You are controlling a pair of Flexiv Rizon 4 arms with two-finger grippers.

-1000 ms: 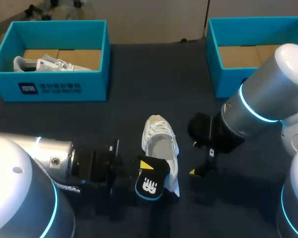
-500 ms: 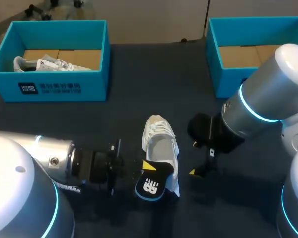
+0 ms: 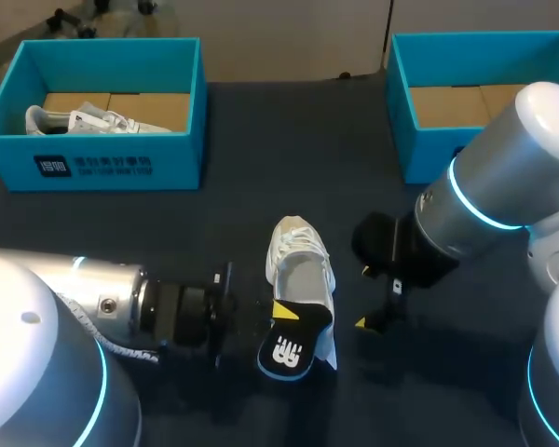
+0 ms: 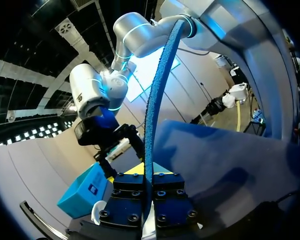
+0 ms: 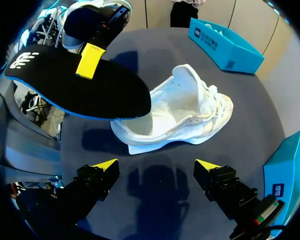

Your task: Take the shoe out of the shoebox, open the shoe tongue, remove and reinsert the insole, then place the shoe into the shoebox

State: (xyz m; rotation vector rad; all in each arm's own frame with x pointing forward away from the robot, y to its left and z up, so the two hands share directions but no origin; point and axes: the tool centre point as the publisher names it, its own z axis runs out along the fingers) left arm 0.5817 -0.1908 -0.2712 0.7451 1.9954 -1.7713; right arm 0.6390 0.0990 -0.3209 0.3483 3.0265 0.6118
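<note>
At lower centre, clamping the black insole (image 3: 293, 340) over the heel of the white shoe (image 3: 303, 270) on the counter (image 3: 261, 168) with left fingers (image 3: 284, 309). Right fingers (image 3: 361, 323) spread, empty, just right of the shoe. Could buckle the insole or shove the unbraced shoe on reinsertion.

The white shoe (image 5: 185, 115) lay on its sole just ahead of the right gripper's (image 5: 156, 167) spread fingers, apart from them, opening upward. The black, blue-edged insole (image 5: 75, 85) was pinched between the left gripper's (image 3: 278, 315) fingers, one end over the shoe's heel. An uncovered blue shoebox (image 3: 466, 93) stood well beyond both.
</note>
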